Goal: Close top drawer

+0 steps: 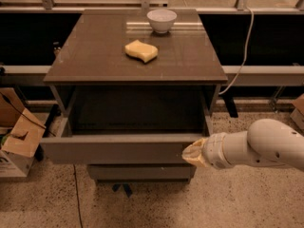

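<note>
Gripper (192, 153) is held low, shut. Top drawer (118, 148) is met right at its tip, apparently touching, front's right end nearest. Drawer is pulled well out, interior exposed. Closing is judged under way; much of the push-in is left.

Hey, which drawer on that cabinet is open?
The top drawer, pulled out well forward of the lower drawer beneath it. The gripper is at its front's right end.
</note>
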{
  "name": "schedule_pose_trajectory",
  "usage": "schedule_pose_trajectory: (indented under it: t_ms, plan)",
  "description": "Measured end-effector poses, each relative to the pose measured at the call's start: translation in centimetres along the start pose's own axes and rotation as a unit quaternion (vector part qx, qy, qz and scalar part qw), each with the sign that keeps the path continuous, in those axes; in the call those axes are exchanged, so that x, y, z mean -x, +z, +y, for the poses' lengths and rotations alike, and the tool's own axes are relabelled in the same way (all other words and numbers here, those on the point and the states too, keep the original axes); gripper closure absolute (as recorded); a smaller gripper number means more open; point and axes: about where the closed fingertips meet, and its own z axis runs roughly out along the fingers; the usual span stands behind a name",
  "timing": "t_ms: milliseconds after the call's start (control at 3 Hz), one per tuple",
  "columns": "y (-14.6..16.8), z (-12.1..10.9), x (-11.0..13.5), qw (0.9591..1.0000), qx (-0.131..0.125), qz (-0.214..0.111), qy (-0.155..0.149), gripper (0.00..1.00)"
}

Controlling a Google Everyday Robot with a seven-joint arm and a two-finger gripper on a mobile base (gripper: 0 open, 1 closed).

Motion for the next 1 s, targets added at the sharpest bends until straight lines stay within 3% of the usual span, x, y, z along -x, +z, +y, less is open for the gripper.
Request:
schedule_pose_trajectory:
  t_ms: [333,667,1000]
  plan:
    - [0.3,-0.4,0.3,1.0000,-0.001,-0.004,-0.002,1.00]
    - [3.0,-4.1,3.2,0.9989,-0.012,-0.038,-0.023,1.00]
    - [3.0,-4.1,3.2,0.9989,-0.012,-0.038,-0.023,1.00]
